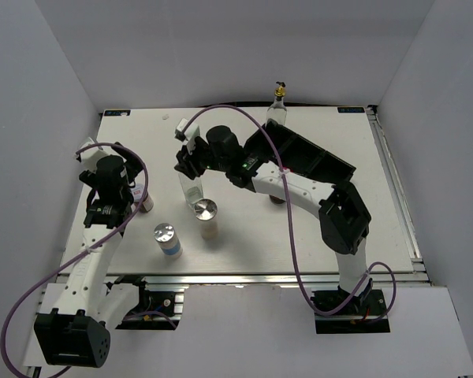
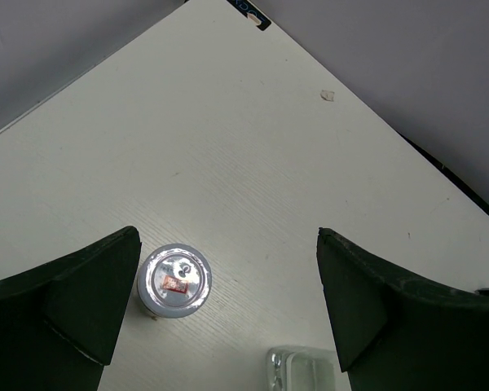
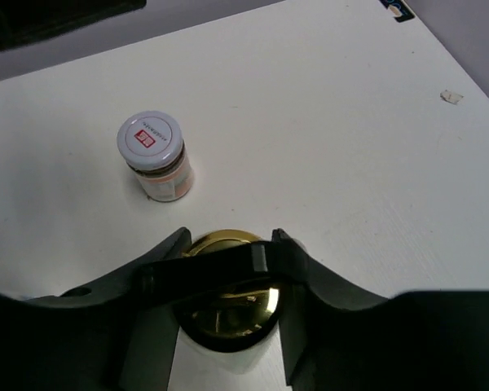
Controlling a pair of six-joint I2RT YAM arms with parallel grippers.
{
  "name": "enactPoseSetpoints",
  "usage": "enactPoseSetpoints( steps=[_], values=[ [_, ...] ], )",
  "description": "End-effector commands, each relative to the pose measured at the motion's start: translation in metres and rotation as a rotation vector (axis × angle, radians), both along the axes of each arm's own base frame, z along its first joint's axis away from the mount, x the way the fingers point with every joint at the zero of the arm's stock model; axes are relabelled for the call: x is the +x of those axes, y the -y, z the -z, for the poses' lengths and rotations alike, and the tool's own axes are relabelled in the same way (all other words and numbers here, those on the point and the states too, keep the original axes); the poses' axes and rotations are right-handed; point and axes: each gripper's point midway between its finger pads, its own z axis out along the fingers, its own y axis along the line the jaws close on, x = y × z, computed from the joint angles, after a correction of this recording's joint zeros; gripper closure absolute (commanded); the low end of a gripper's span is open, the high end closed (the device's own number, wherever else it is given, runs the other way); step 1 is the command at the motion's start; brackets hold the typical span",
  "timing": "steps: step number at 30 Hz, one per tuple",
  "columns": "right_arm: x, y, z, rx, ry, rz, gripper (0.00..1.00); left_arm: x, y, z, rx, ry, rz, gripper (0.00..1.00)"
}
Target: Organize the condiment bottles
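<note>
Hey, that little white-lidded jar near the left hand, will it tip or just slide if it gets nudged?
The white-lidded jar looks short and wide, so it would probably slide on the smooth table rather than tip. Its round sides might slip or turn in the left hand unless gripped squarely.

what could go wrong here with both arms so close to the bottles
1. The right gripper clamps the tall glass bottle only at its gold top; it may swing or slip, and a silver-capped shaker stands close by.
2. The small white-lidded jar sits off-centre, well below the open left gripper; lowering the hand off-centre could shove or tip it.
</note>
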Motion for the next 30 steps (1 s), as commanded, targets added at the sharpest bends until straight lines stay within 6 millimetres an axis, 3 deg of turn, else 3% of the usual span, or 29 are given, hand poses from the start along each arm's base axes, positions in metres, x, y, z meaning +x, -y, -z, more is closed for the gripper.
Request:
enactPoseSetpoints(
  steps=[1,3,6,9,14,19,24,25,30],
  values=[
    [0.015,-0.006,-0.057,0.148,0.092,0.093,0.55,0.0,0.001,-0.002,0.023,0.013,0.025,0.02],
    [0.016,-0.003,-0.057,0.151,0.1,0.107,0.76,-0.001,0.0,-0.002,0.03,0.015,0.026,0.02],
    [0.014,0.005,-0.075,0.178,0.139,0.118,0.92,-0.002,0.002,-0.001,0.039,0.019,0.036,0.02],
    [0.021,0.018,-0.1,0.202,0.205,0.177,0.99,-0.004,0.001,-0.001,0.044,0.023,0.036,0.02],
    [0.043,0.045,-0.144,0.175,0.362,0.287,1.0,-0.007,0.0,-0.001,0.047,0.029,0.036,0.02],
    [0.064,0.08,-0.173,0.173,0.398,0.335,1.0,-0.011,-0.005,0.0,0.056,0.033,0.005,0.02],
    [0.089,0.122,-0.189,0.168,0.414,0.387,1.0,-0.012,-0.009,0.001,0.058,0.027,-0.024,0.02],
    [0.101,0.138,-0.192,0.169,0.416,0.416,1.0,-0.01,-0.009,0.002,0.057,0.023,-0.021,0.02],
    [0.129,0.167,-0.192,0.132,0.432,0.42,1.0,-0.009,-0.01,0.005,0.06,0.007,-0.029,0.02]
  ],
)
